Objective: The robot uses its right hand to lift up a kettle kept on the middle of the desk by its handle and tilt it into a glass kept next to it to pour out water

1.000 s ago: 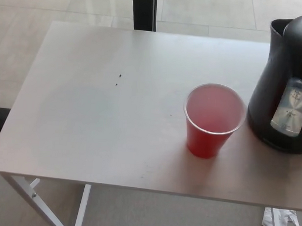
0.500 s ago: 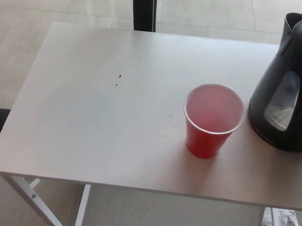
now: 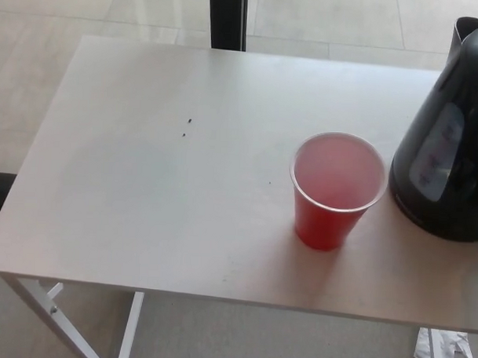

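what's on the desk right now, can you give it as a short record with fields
surface: white desk, seen from the head view
cup: red cup, upright, right of the middle, inside looks pale pink
kettle: black kettle, on the desk at the right edge of the picture, partly cut off, with a water window on its side
cup to kettle: cup just left of the kettle, close beside it; contact cannot be told
small marks: two dark specks on the desk top
robot hands: neither in view
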Motion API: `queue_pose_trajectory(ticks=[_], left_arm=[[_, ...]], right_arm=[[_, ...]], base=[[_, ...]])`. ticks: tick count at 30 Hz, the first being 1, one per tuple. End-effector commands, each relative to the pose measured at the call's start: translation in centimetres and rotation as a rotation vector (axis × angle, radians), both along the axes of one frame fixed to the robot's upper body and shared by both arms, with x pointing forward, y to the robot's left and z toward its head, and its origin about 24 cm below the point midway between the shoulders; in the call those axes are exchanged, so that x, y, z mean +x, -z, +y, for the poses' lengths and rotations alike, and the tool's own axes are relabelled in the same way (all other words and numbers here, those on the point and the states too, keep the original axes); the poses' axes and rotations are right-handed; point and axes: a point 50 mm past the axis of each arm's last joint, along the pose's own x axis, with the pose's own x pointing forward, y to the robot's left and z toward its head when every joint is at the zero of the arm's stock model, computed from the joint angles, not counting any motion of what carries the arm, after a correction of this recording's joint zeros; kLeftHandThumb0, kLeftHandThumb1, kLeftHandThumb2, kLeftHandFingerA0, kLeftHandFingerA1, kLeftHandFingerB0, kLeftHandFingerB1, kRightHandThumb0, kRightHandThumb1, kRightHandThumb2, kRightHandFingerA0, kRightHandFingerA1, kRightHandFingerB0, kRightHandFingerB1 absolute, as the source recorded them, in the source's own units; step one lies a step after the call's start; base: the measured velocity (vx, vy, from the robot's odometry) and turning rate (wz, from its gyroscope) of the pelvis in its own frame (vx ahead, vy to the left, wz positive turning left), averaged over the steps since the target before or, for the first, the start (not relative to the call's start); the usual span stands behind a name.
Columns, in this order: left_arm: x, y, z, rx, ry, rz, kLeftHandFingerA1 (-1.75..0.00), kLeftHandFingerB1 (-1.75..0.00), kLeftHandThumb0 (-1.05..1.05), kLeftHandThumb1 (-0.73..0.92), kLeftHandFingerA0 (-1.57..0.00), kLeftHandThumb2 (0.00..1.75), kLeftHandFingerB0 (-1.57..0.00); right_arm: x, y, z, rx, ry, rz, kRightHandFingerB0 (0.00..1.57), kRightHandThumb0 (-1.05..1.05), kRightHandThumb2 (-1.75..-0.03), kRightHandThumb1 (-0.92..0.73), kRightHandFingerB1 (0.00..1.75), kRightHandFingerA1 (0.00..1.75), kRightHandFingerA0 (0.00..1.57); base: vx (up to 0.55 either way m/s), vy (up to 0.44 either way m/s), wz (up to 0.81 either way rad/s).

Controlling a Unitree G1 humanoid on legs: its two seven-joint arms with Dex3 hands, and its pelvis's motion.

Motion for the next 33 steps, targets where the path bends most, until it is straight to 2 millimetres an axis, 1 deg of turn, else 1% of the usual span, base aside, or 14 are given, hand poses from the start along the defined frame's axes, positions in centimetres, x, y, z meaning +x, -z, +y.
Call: queue_pose_trajectory(ticks=[1, 2, 7, 9, 10, 11, 14, 18, 19, 23, 29, 30, 31, 33], left_arm=[[-0.7, -0.5, 0.7, 0.029, -0.010, -0.004, -0.60, -0.87, -1.05, 0.50, -0.56, 1.36, -0.41], [-0.7, -0.5, 0.8, 0.031, -0.012, -0.002, -0.63, -0.90, -1.05, 0.64, -0.55, 1.07, -0.44], [-1.1, -0.3, 0.7, 0.018, -0.020, -0.014, -0.63, -0.92, -1.05, 0.46, -0.55, 1.33, -0.41], [-1.1, -0.3, 0.8, 0.009, -0.046, -0.004, -0.63, -0.88, -1.05, 0.61, -0.58, 1.06, -0.46], [-1.2, -0.3, 0.8, 0.021, -0.029, -0.001, -0.61, -0.89, -1.05, 0.50, -0.54, 1.34, -0.43], [-1.2, -0.4, 0.9, 0.017, -0.042, -0.001, -0.63, -0.90, -1.05, 0.62, -0.56, 1.08, -0.44], [-1.6, 0.0, 1.0, 0.021, -0.052, 0.008, -0.60, -0.84, -1.05, 0.64, -0.59, 1.06, -0.46], [-2.0, 0.3, 1.3, 0.021, -0.085, 0.024, -0.62, -0.87, -1.05, 0.61, -0.60, 1.10, -0.47], [-2.1, 0.3, 1.3, 0.013, -0.091, 0.021, -0.61, -0.91, -1.05, 0.50, -0.62, 1.39, -0.45], [-2.6, 0.5, 1.4, 0.016, -0.084, 0.026, -0.63, -0.88, -1.05, 0.62, -0.57, 1.08, -0.46], [-3.4, 0.8, 1.4, 0.002, -0.091, 0.035, -0.63, -0.88, -1.05, 0.62, -0.57, 1.08, -0.46], [-3.5, 1.0, 1.4, 0.044, -0.064, 0.071, -0.60, -0.91, -1.05, 0.47, -0.62, 1.37, -0.48], [-3.8, 1.2, 1.3, 0.027, -0.063, 0.070, -0.61, -0.89, -1.05, 0.65, -0.54, 1.11, -0.44], [-4.4, 1.5, 1.1, 0.009, -0.068, 0.071, -0.61, -0.89, -1.05, 0.65, -0.54, 1.11, -0.44]], right_arm=[[-0.3, -1.0, -0.3, -0.024, -0.075, -0.079, 0.00, -1.02, -0.59, -0.57, 0.00, 0.00, 0.00], [-0.6, -1.1, -0.8, -0.042, -0.022, -0.084, 0.00, -1.02, -0.59, -0.57, 0.00, 0.00, 0.00], [-1.2, -1.5, -1.6, -0.086, 0.039, -0.112, 0.00, -1.00, -0.58, -0.56, 0.00, 0.00, 0.00], [-2.1, -1.5, -2.5, -0.038, 0.078, -0.137, 0.00, -0.96, -0.57, -0.53, 0.00, 0.00, 0.00], [-3.1, -1.3, -3.4, -0.002, 0.103, -0.137, 0.00, -0.99, -0.57, -0.53, 0.00, 0.00, 0.00], [-5.0, -1.2, -4.9, -0.043, 0.146, -0.096, 0.00, -1.02, -0.96, -0.59, 0.00, 0.29, 0.00], [-7.0, -1.0, -6.3, -0.055, 0.184, -0.064, 0.00, -1.01, -0.98, -0.60, 0.00, 0.26, 0.00], [-11.4, 0.2, -9.6, 0.025, 0.312, -0.034, 0.00, -0.96, -0.94, -0.62, 0.00, 0.21, 0.00], [-13.5, 0.6, -11.0, 0.079, 0.382, -0.040, 0.00, -0.92, -0.87, -0.59, 0.00, 0.24, 0.00], [-18.0, 1.3, -14.4, 0.124, 0.561, -0.077, 0.00, -0.80, -0.79, -0.50, 0.00, 0.23, 0.00], [-19.0, 0.6, -15.1, 0.125, 0.584, -0.090, 0.00, -0.80, -0.79, -0.50, 0.00, 0.23, 0.00], [-21.8, 3.0, -17.4, 0.179, 0.943, -0.230, 0.00, -0.51, -0.64, -0.49, 0.05, 0.27, 0.00], [-22.3, 3.4, -17.8, 0.177, 1.033, -0.258, 0.00, -0.46, -0.57, -0.56, 0.18, 0.62, 0.00], [-22.8, 4.3, -17.8, 0.294, 1.120, -0.371, 0.00, -0.40, -0.58, -0.62, 0.21, 0.57, 0.00]], base=[[0.00, 0.000, 0.00], [0.00, 0.000, 0.00], [0.00, 0.000, 0.00], [0.00, 0.000, 0.00], [0.00, 0.000, 0.00], [0.00, 0.000, 0.00], [0.00, 0.000, 0.00], [0.00, 0.000, 0.00], [0.00, 0.000, 0.00], [0.00, 0.000, 0.00], [0.00, 0.000, 0.00], [0.00, 0.000, 0.00], [0.00, 0.000, 0.00], [0.00, 0.000, 0.00]])
